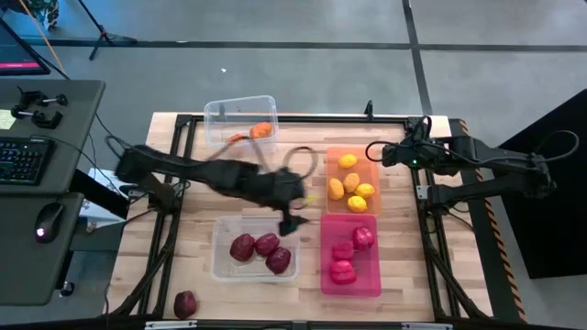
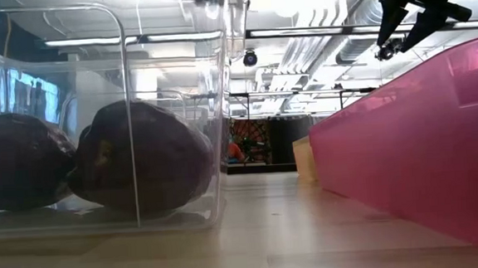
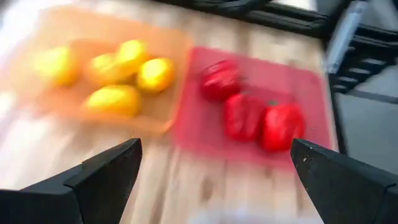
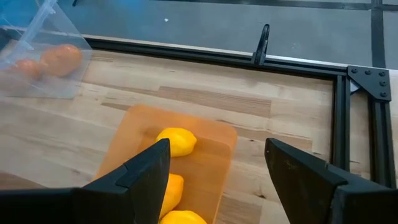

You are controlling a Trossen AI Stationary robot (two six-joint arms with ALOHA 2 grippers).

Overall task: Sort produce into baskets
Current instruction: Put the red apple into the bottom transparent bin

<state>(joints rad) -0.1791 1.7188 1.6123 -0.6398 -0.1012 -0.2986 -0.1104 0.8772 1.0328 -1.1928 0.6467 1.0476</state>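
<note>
My left gripper (image 1: 293, 220) (image 3: 214, 149) hangs open and empty over bare table between the near clear bin (image 1: 220, 261) and the pink bin (image 1: 330, 280). The clear bin holds three maroon pieces (image 1: 266, 245). The pink bin holds red pieces (image 1: 343, 270). The orange bin (image 1: 369, 167) holds several yellow pieces (image 1: 351, 182). The far clear bin (image 1: 225, 115) holds an orange piece (image 1: 261, 130). One maroon piece (image 1: 185, 303) lies on the table at the near left. My right gripper (image 1: 376, 154) (image 4: 217, 146) is open and empty by the orange bin's far right corner.
A black frame rail (image 1: 303, 117) runs round the wooden table top. Bare wood (image 1: 183, 229) lies left of the near clear bin and between the two rows of bins. A desk with a keyboard (image 1: 23, 158) and a mouse (image 1: 48, 220) stands left of the table.
</note>
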